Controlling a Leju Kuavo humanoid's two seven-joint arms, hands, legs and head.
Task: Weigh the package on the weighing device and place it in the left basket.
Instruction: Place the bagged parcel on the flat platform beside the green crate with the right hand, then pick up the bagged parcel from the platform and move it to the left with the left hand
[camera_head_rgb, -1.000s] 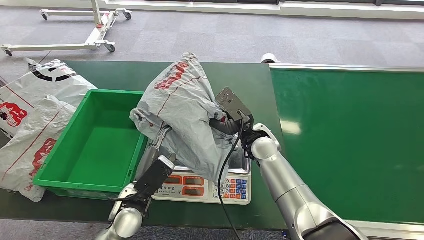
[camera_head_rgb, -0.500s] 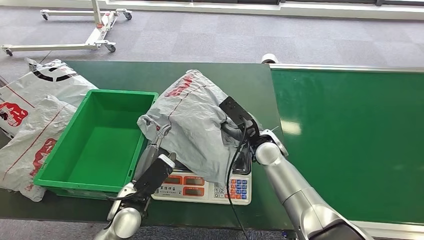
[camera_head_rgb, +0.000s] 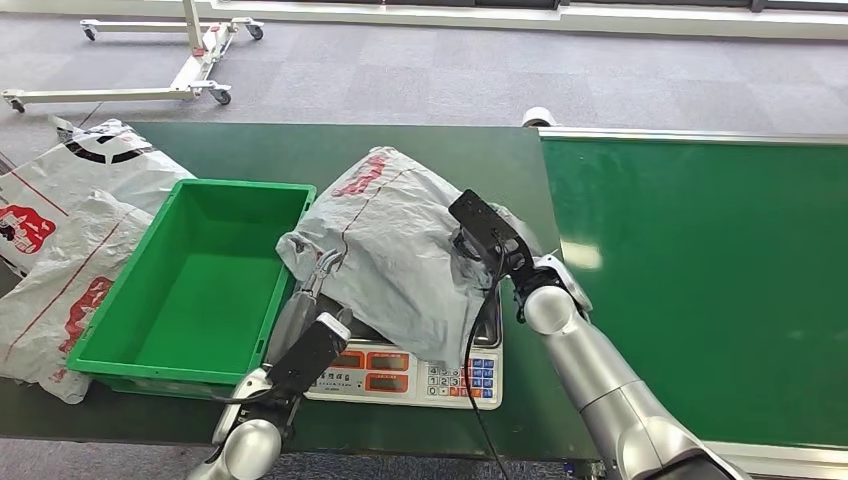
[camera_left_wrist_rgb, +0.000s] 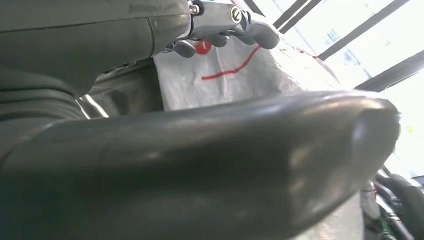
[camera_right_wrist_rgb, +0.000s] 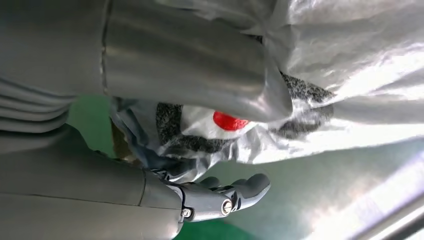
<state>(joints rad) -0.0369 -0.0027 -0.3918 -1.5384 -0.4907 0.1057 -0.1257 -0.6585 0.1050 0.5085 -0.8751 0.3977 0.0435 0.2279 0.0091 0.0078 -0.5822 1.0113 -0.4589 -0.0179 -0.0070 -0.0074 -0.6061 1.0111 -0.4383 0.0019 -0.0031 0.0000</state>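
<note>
A large grey plastic package (camera_head_rgb: 400, 240) with red print lies on the weighing device (camera_head_rgb: 400, 376), whose panel faces me at the table's front edge. My left hand (camera_head_rgb: 312, 285) comes up from below and holds the package's left edge, beside the green basket (camera_head_rgb: 245, 187). In the left wrist view the fingers (camera_left_wrist_rgb: 225, 35) lie against the package (camera_left_wrist_rgb: 250, 70). My right hand (camera_head_rgb: 466, 248) is open at the package's right side. Seen from the right wrist, the thumb (camera_right_wrist_rgb: 200, 75) lies over a fold of the package (camera_right_wrist_rgb: 350, 75), with the fingers (camera_right_wrist_rgb: 225, 197) under it above the green table.
Two more grey packages (camera_head_rgb: 70, 230) lie left of the basket. A green conveyor belt (camera_head_rgb: 700, 280) runs along the right. A tape roll (camera_head_rgb: 538, 117) sits at the table's far edge. A white wheeled frame (camera_head_rgb: 190, 70) stands on the carpet beyond.
The package, held up and tilted toward the basket a second ago, has come down and to the right onto the weighing device. My right hand moved to the right with it.
</note>
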